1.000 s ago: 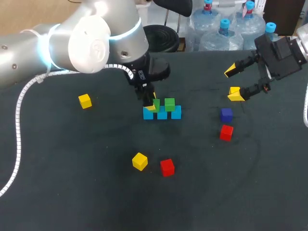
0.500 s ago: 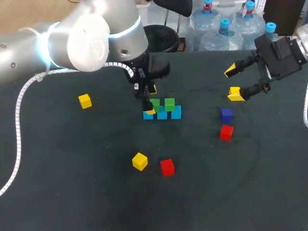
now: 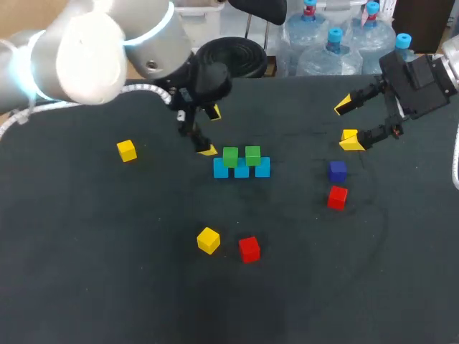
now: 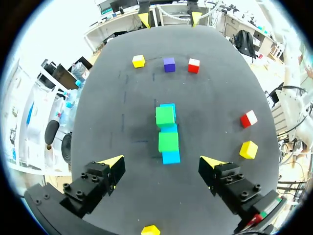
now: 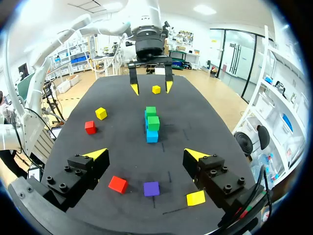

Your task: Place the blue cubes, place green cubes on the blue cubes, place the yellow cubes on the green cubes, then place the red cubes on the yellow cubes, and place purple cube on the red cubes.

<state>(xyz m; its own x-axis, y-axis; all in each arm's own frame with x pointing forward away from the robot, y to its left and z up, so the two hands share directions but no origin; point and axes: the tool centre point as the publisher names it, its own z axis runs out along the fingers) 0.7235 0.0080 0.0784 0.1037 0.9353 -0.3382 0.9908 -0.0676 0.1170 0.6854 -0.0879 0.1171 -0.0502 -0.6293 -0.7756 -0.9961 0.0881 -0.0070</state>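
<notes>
Backing off the blue row (image 3: 242, 170), the left gripper (image 3: 211, 132) hangs wide open and empty near its left end, with two green cubes (image 3: 230, 156) left on top, seemingly bridging its seams to carry the next layer, while a yellow cube (image 3: 208, 240) waits well apart.

The head camera looked down from high behind the robot, taking in the whole table (image 3: 107, 287). The left wrist camera sat near the blue cubes (image 3: 242, 169), at their 10 o'clock, facing them. The right wrist camera faced them from 2 o'clock, farther off. All three views shared that row. The left wrist view also caught the right gripper (image 4: 169, 19), and the right wrist view the left gripper (image 5: 151, 87).
</notes>
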